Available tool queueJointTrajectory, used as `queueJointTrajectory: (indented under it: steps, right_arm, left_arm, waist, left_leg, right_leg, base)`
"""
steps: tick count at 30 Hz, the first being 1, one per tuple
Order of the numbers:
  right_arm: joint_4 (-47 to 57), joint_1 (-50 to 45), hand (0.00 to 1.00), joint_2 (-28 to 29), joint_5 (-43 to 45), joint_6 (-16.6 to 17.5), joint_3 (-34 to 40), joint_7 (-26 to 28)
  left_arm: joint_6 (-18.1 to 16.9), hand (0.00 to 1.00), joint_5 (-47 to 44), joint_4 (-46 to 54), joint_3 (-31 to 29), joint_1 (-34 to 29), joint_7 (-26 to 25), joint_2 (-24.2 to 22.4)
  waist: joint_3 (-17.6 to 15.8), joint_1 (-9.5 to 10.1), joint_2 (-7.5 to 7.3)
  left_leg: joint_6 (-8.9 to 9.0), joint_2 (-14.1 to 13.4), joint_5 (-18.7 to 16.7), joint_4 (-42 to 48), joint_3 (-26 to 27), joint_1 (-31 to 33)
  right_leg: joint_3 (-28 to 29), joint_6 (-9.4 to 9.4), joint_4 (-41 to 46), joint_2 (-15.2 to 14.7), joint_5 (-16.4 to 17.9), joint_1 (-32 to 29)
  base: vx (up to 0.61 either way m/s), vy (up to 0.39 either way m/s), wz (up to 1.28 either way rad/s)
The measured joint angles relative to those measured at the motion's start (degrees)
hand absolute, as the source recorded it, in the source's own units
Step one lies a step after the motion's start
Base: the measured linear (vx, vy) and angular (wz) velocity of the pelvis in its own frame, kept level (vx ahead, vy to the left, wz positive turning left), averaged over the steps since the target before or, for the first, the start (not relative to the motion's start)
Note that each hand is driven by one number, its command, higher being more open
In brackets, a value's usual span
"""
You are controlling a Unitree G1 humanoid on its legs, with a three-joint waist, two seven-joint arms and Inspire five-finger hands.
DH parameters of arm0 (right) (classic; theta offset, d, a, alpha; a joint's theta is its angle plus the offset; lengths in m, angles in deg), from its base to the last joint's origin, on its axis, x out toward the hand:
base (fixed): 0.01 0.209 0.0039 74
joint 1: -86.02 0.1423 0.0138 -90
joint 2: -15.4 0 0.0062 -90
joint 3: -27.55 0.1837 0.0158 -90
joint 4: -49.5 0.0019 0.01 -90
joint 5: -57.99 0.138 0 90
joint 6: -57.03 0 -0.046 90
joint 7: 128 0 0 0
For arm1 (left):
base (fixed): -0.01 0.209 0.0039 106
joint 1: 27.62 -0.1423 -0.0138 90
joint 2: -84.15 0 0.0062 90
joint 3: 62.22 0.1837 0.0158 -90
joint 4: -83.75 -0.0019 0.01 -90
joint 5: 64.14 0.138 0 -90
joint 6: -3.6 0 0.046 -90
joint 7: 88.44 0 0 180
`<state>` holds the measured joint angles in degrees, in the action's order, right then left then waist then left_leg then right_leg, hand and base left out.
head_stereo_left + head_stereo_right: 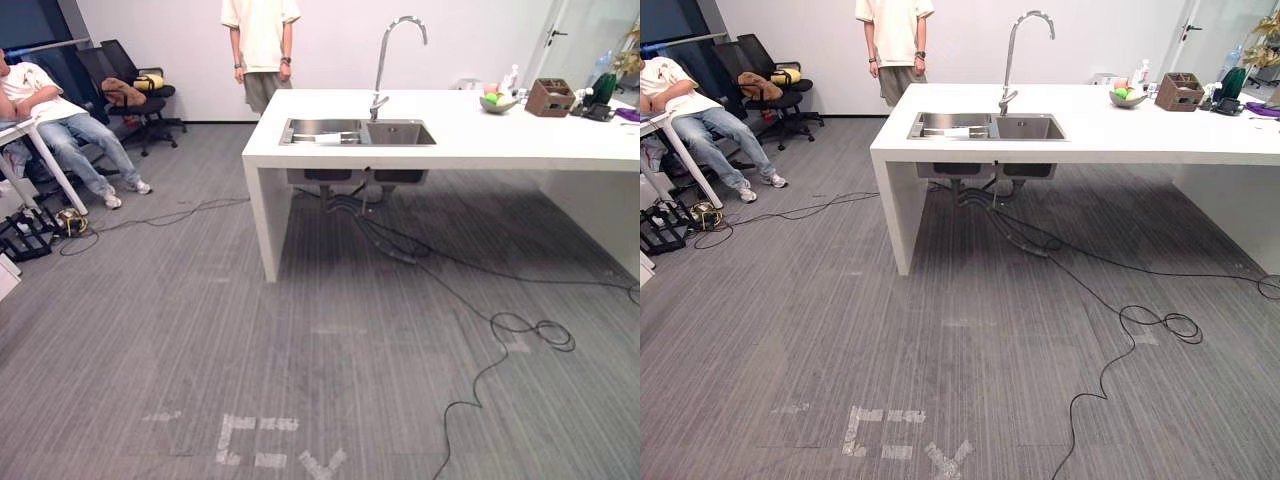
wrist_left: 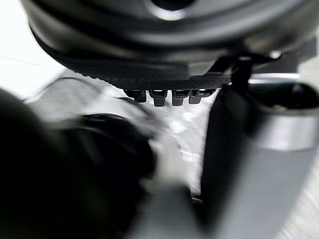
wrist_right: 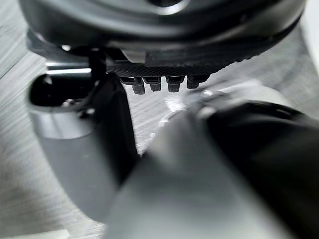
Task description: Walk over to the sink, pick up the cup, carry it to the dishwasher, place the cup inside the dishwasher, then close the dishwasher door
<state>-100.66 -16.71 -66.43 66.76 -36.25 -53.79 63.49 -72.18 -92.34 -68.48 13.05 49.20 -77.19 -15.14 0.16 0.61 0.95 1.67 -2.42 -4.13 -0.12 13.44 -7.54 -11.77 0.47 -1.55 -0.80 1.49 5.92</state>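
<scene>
Steel sink in the worktop holds what may be the cup, pale, too small to be sure. Fingers of your left hand and right hand hang relaxed, empty.

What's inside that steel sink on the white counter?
The left basin of the steel double sink holds a small pale object, too small to identify. The right basin looks bare. The sink's near rim covers most of both basin floors.
</scene>
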Motion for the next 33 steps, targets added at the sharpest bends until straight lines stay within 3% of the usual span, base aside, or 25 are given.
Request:
queueJointTrajectory:
  steps: [2,4,16,33]
  right_arm:
    - [0.1,0.8,1.0,-0.2,-6.1,2.7,-1.4,-1.8]
    - [0.0,1.0,1.0,-0.2,-7.2,3.0,-1.5,-2.1]
    - [-1.5,2.0,1.0,-1.0,1.2,-1.1,-1.5,-0.2]
    - [-2.5,2.1,1.0,-0.9,3.6,1.6,-1.6,0.0]
  left_arm:
    - [-2.2,1.0,1.3,0.0,0.1,0.5,0.0,-0.3]
    - [-3.6,1.0,2.4,0.1,0.6,0.7,0.0,-0.5]
    - [-6.2,1.0,1.1,0.0,2.2,0.8,-1.2,-0.7]
    - [-12.4,1.0,-0.2,-0.7,2.2,0.4,-2.3,-1.6]
  waist:
    - [0.0,-0.02,0.02]
    - [-0.1,0.05,-0.1]
    - [-1.4,-0.05,0.41]
    - [-2.6,0.01,0.06]
  left_leg:
    - [0.28,0.2,0.4,-0.8,-0.4,-0.1]
    - [0.61,0.4,1.0,-1.9,-0.7,-0.3]
    - [0.11,0.7,2.9,-4.5,-2.0,-1.5]
    - [-0.62,1.3,3.5,-5.1,-2.4,-2.0]
  right_leg:
    - [-0.8,0.02,-0.5,0.0,0.0,0.2]
    - [-1.2,0.04,-0.6,-0.1,0.0,0.2]
    - [-2.4,1.02,-1.4,0.0,-0.2,1.1]
    - [-2.7,0.21,-1.6,-0.3,-0.7,1.4]
  base:
    - [0.0,-0.017,0.09]
    - [0.0,-0.019,0.11]
    - [-0.04,-0.017,0.06]
    - [-0.05,-0.008,0.01]
